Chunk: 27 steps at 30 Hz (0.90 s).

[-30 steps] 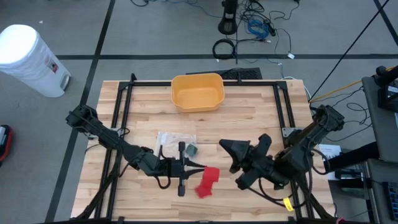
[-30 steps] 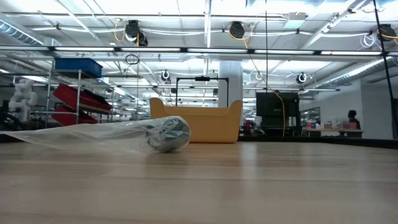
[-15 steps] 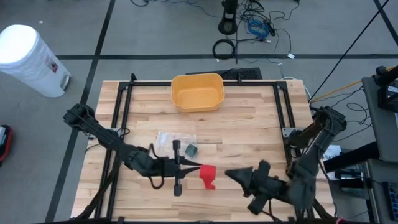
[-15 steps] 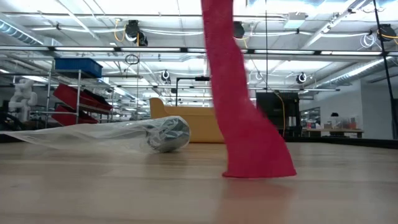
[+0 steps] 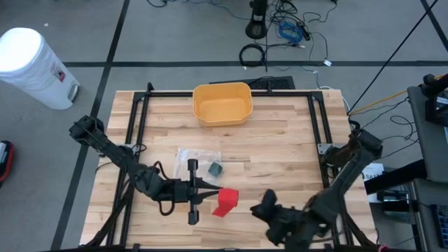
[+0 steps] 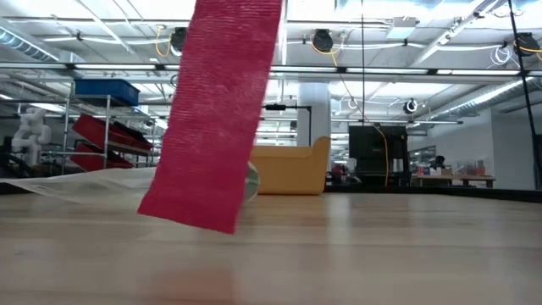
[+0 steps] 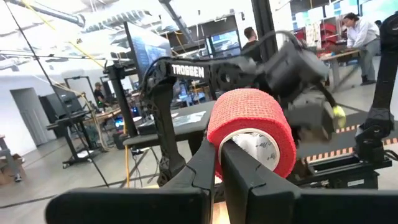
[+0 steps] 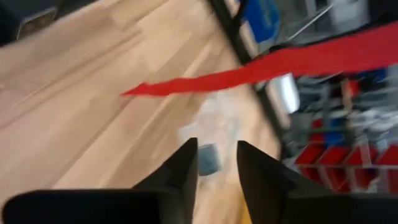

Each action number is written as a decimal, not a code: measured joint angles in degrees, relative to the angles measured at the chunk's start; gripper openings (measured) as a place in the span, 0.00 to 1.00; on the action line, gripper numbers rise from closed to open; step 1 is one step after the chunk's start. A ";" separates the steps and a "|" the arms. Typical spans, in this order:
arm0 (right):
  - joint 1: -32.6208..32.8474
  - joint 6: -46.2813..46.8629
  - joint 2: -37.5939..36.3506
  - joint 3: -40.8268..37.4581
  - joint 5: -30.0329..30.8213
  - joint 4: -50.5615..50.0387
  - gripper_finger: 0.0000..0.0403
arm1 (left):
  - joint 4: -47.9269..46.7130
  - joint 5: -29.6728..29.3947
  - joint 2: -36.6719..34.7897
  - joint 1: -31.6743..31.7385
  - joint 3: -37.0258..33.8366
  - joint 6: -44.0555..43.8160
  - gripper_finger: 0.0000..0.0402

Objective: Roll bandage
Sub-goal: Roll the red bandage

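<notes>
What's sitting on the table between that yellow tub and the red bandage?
In the high view, a clear plastic bag and a small dark block lie between the yellow tub and the red bandage.

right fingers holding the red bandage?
No, the right fingers stand apart with nothing between; the bandage hangs beyond them.

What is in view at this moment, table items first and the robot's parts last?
bandage roll: one, red, held on the left gripper's fingers, loose strip hanging down near the table's front.
bin: one, yellow, back middle of the table.
plastic bag: one, clear, mid-table behind the left gripper.
small block: one, dark green, at the bag's right end.
table: one, light wood.
white barrel: one, on the floor, back left.
left gripper: shut on the roll.
right gripper: open, empty, front right.
</notes>
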 joint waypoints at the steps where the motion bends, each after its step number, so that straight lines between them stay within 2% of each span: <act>1: -0.53 1.34 1.14 0.00 -1.42 -0.11 0.26 | 0.02 -0.01 0.00 0.00 0.00 -0.01 0.05; 4: -1.39 -0.07 5.58 0.00 -3.05 -0.51 0.32 | 0.08 -0.01 0.00 0.00 0.00 -0.02 0.05; 7: -1.17 -8.24 10.62 0.00 -2.10 -0.37 0.36 | 0.09 -0.01 -0.29 -0.10 0.00 -0.01 0.05; 12: -1.18 -24.22 18.02 0.00 8.07 3.80 0.40 | 0.02 -0.03 -1.36 -0.25 0.00 1.12 0.05; 15: -0.73 -34.27 20.96 0.00 11.50 8.08 0.41 | -0.09 -0.03 -2.09 -0.37 0.00 1.57 0.05; 19: 0.07 -44.44 22.77 -0.02 12.70 13.89 0.41 | -0.09 -0.05 -2.75 -0.37 0.00 1.68 0.05; 27: -0.02 -55.76 23.05 0.00 12.20 16.83 0.41 | 0.51 -0.29 -2.71 -0.26 0.00 3.17 0.05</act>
